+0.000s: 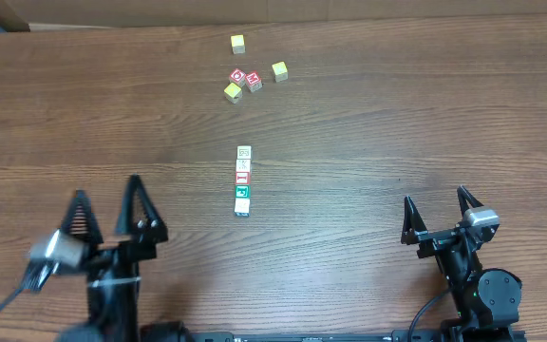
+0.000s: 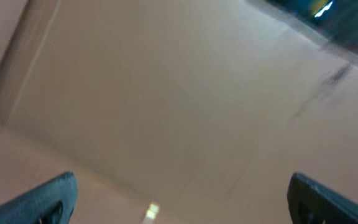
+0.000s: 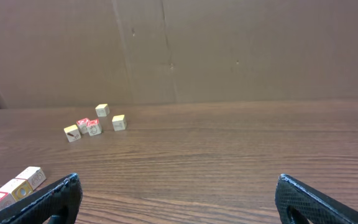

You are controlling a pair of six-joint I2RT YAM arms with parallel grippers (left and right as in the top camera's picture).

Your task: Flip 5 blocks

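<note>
Several small alphabet blocks (image 1: 243,179) stand in a tight line at the table's middle, pale faces with green and red print. The far end of that line shows at the lower left of the right wrist view as blocks (image 3: 11,190). My left gripper (image 1: 106,190) hovers open at the near left, well left of the line. My right gripper (image 1: 435,198) stands open at the near right, far from the blocks. Both hold nothing. The left wrist view is blurred; its left gripper (image 2: 182,178) is spread wide over a small pale-yellow blur (image 2: 151,212). The right gripper (image 3: 178,179) has only bare wood between its fingers.
A loose group lies farther back: yellow-topped cubes (image 1: 238,44), (image 1: 279,70), (image 1: 233,92) and two red-topped cubes (image 1: 246,80), seen as a far cluster (image 3: 92,126) from the right wrist. A brown cardboard wall (image 3: 166,50) rises behind the table.
</note>
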